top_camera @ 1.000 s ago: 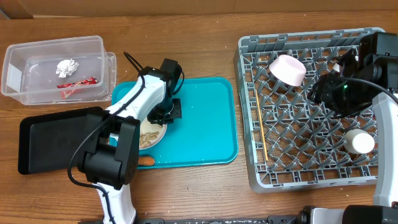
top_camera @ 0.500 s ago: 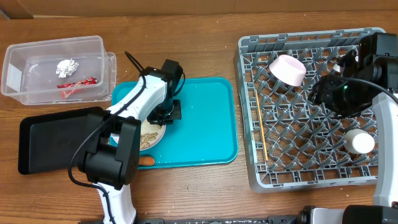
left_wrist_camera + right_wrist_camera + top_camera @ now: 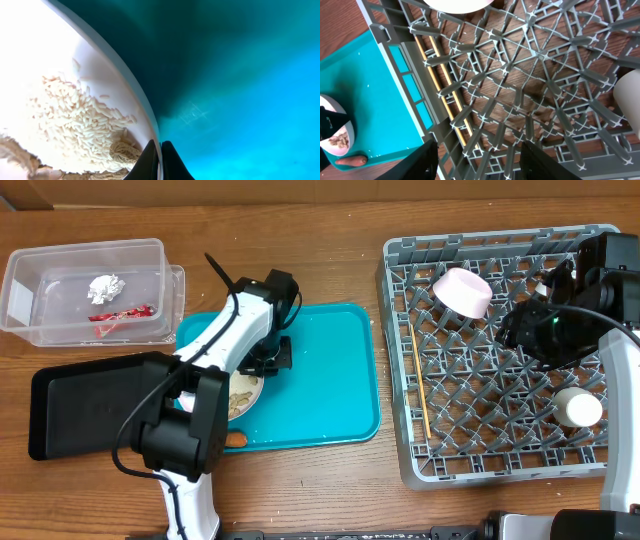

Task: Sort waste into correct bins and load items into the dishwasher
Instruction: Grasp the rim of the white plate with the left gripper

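My left gripper (image 3: 264, 368) (image 3: 161, 150) is shut on the rim of the white plate (image 3: 245, 393) (image 3: 100, 60), which sits on the teal tray and holds rice grains (image 3: 75, 125) and beige nuts (image 3: 238, 398). An orange carrot (image 3: 235, 438) (image 3: 351, 161) lies at the tray's front edge. The clear tub (image 3: 20, 305) holds the paper ball (image 3: 105, 285) and the red wrapper (image 3: 120, 313). The black tray (image 3: 90, 405) lies at the front left. The grey rack (image 3: 400, 360) (image 3: 545, 75) holds a bowl, a cup and the chopsticks (image 3: 422, 395) (image 3: 445, 90). My right gripper (image 3: 535, 320) (image 3: 480, 160) is open above the rack.
The teal serving tray (image 3: 330, 380) (image 3: 375, 90) lies between the bins and the rack. My left arm reaches over the black tray and the serving tray's left part. Bare wooden table shows along the far side and the front edge.
My left gripper has risen slightly with the plate rim in it. The right arm has not moved.
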Action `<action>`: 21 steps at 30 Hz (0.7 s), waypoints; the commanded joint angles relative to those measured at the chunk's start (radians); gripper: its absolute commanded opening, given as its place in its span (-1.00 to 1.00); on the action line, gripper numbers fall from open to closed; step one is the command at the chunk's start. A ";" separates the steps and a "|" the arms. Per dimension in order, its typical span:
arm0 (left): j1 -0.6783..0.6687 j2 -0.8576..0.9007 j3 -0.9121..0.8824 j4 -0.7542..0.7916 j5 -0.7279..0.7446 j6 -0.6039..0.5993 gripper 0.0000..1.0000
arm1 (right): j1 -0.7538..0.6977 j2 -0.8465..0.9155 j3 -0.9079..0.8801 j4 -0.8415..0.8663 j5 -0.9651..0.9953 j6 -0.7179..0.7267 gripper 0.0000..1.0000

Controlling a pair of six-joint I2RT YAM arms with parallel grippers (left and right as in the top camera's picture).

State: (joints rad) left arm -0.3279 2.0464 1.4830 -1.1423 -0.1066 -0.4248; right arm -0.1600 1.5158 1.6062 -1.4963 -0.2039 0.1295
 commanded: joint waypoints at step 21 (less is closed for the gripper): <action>-0.032 0.012 0.236 -0.280 -0.114 -0.083 -0.92 | 0.002 -0.001 -0.003 0.001 0.023 -0.008 0.10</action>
State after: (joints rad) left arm -0.3523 2.0491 1.6840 -1.4021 -0.1814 -0.4706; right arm -0.1600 1.5158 1.6062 -1.4960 -0.1909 0.1295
